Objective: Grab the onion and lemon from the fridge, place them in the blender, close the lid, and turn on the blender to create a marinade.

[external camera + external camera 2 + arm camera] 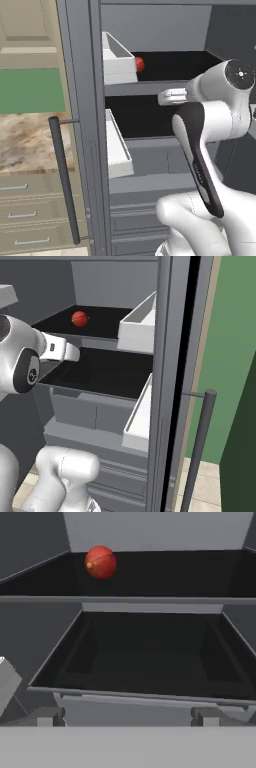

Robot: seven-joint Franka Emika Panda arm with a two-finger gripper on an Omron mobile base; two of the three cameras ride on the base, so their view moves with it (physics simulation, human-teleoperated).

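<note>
While unlabelled, onion (100, 562) sits on fridge (150, 599) shelf.

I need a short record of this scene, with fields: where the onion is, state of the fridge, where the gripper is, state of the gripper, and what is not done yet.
onion: on the upper dark shelf, toward its front, untouched
fridge: open, white door bins on both sides of the opening
gripper: in front of the lower shelf, below the level of the onion, pointing into the fridge
gripper state: open, holding nothing
lower shelf: dark, nothing lying on it
not done yet: onion not grasped
</note>
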